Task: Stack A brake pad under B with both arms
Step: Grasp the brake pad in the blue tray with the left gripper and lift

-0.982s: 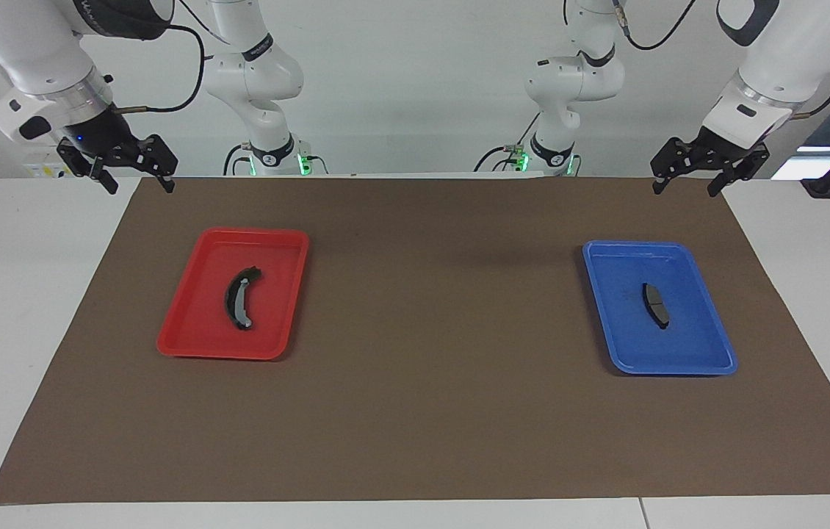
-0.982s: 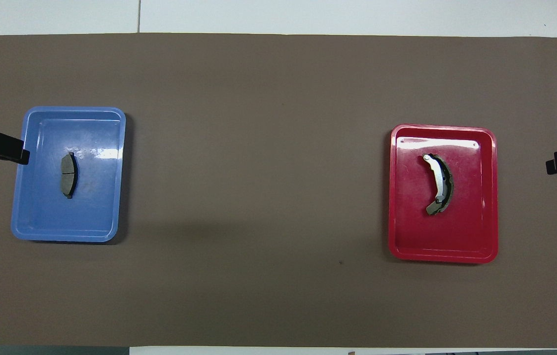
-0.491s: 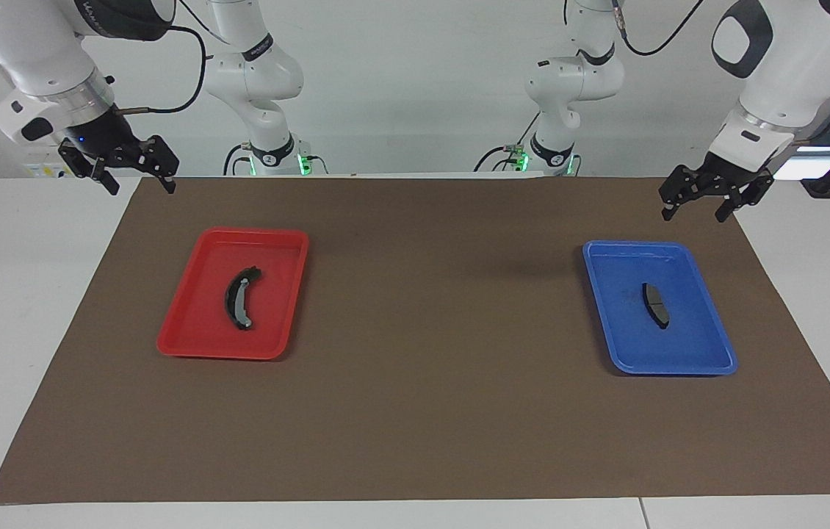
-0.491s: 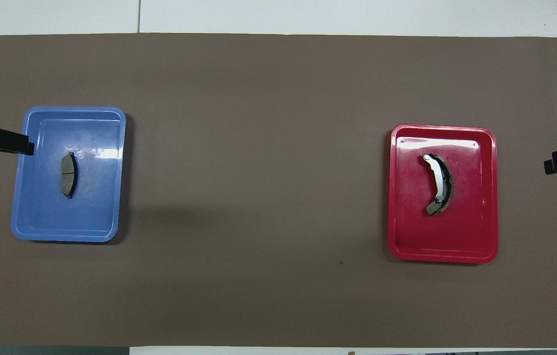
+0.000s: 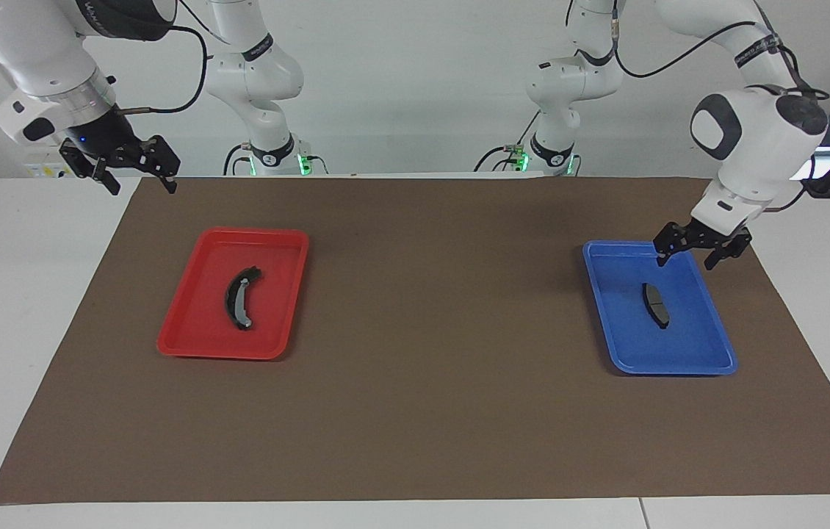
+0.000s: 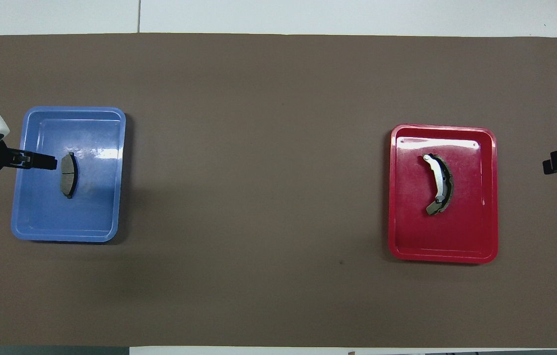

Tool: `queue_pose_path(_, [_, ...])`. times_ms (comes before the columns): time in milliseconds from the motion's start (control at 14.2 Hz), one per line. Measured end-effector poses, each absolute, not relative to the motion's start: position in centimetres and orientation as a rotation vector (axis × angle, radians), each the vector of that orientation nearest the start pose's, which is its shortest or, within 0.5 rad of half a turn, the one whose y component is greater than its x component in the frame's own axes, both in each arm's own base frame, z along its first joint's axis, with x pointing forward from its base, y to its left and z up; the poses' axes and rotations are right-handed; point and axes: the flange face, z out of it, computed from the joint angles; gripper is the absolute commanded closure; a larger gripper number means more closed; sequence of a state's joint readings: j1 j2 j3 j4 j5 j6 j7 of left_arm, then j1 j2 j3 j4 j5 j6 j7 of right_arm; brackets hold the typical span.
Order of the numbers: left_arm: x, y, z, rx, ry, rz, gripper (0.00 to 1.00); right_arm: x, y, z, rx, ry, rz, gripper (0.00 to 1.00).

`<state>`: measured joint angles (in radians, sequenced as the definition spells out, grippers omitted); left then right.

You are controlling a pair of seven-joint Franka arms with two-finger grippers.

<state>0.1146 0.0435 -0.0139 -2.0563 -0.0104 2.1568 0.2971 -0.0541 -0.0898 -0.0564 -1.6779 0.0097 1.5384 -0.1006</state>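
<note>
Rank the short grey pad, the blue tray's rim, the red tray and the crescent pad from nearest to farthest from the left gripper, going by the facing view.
From the left gripper:
1. Blue tray, rim beneath it.
2. A brake pad, in that tray.
3. Red tray, toward the right arm's end.
4. B, inside it; too close to call against its tray.

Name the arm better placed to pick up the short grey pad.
Left. The left gripper, fingers open, hangs over the blue tray holding A brake pad. The right gripper waits off the mat's corner, nearer B.
</note>
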Motion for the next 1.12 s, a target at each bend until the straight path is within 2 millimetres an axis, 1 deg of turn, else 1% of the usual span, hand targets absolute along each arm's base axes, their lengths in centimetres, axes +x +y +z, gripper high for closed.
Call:
queue_pose_path(70, [56.5, 6.2, 39.6, -3.126, 0.289, -0.081, 0.02, 51.9, -5.8, 62.0, -3.121, 0.015, 0.075, 0.01])
queue_pose_path(140, [56.7, 6.7, 37.6, -3.13, 0.281, -0.065, 0.02, 51.9, -5.8, 62.0, -3.121, 0.015, 0.075, 0.01])
queue_pose_path(281, [56.9, 7.1, 34.5, -3.134, 0.274, -0.042, 0.04, 51.9, -5.8, 61.9, -3.121, 0.015, 0.076, 0.01])
queue_pose_path(491, [56.9, 7.1, 31.5, -3.14, 0.275, -0.002, 0.1, 51.9, -5.8, 61.9, -3.121, 0.015, 0.076, 0.01])
queue_pose_path(632, [56.8, 7.1, 30.4, -3.144, 0.275, 0.025, 0.17, 51.9, -5.8, 61.9, -3.121, 0.015, 0.077, 0.01])
queue_pose_path(702, [56.8, 7.0, 30.1, -3.145, 0.275, 0.032, 0.18, 51.9, -5.8, 61.9, -3.12, 0.015, 0.078, 0.01])
queue_pose_path(772, [56.7, 7.0, 30.0, -3.146, 0.275, 0.039, 0.26, 51.9, -5.8, 61.8, -3.12, 0.015, 0.079, 0.01])
queue_pose_path(842, [56.5, 7.0, 29.8, -3.147, 0.275, 0.048, 0.45, 51.9, -5.8, 61.8, -3.12, 0.015, 0.079, 0.01])
queue_pose_path(912, [56.3, 7.0, 29.5, -3.148, 0.274, 0.059, 0.76, 51.9, -5.8, 61.8, -3.12, 0.015, 0.079, 0.01])
queue_pose_path(982, [56.2, 7.0, 29.4, -3.15, 0.271, 0.072, 0.91, 51.9, -5.8, 61.8, -3.12, 0.015, 0.079, 0.01])
queue_pose_path(1053, [56.2, 7.0, 29.7, -3.151, 0.269, 0.078, 0.99, 51.9, -5.8, 61.8, -3.12, 0.015, 0.079, 0.01])
queue_pose_path(1123, [56.1, 7.0, 30.0, -3.152, 0.268, 0.085, 0.99, 51.9, -5.8, 61.8, -3.12, 0.015, 0.079, 0.01])
